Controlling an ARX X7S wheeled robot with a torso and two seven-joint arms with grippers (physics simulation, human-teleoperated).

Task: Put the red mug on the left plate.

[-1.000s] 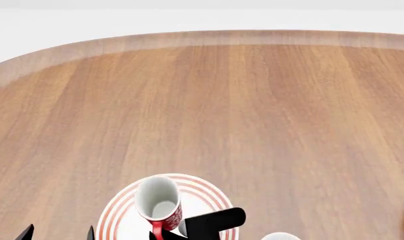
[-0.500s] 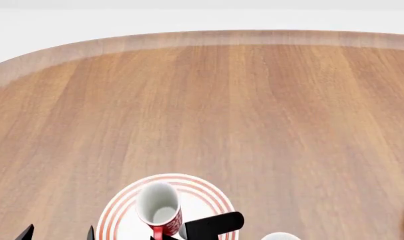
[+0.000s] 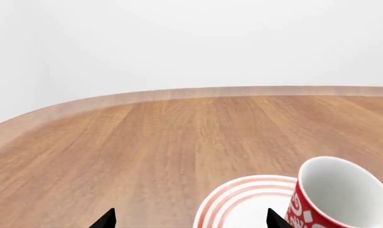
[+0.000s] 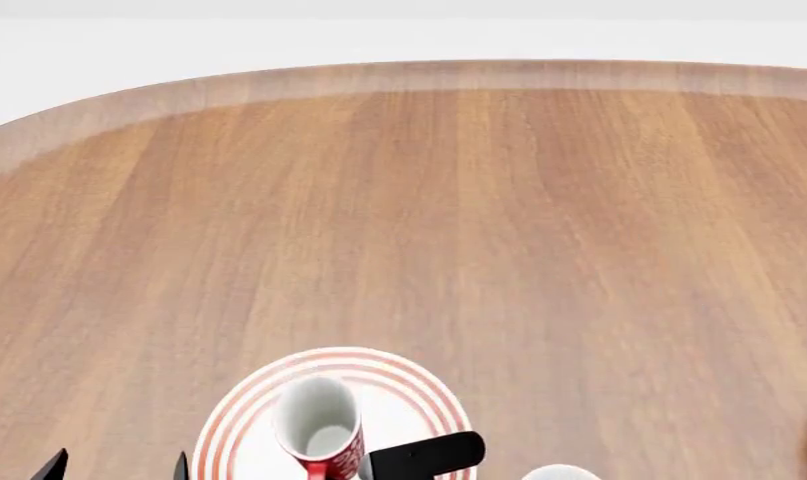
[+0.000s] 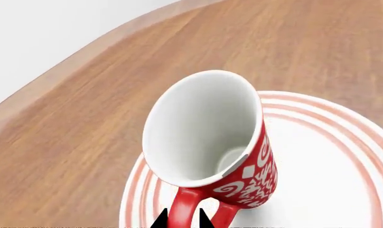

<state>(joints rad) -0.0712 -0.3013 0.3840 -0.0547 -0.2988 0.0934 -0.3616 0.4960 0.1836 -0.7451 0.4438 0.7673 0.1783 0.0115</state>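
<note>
The head camera looks steeply down over the round brown wooden table [image 4: 443, 230], far edge uppermost. Both wrist cameras sit low and close, facing outward; all three share the small red floral-patterned mug [image 4: 320, 428] over the red-ringed white plate [image 4: 423, 395].

Right gripper [image 5: 180, 219] is closed, left gripper [image 3: 188, 219] spread wide and free.

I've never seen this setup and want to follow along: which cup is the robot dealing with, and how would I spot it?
Look at the near edge of the wooden table, where a white plate with red rings lies. The red mug is over that plate, gripped at its loop handle by the right hand. It alone has white scrollwork on red, with a white inside.
</note>
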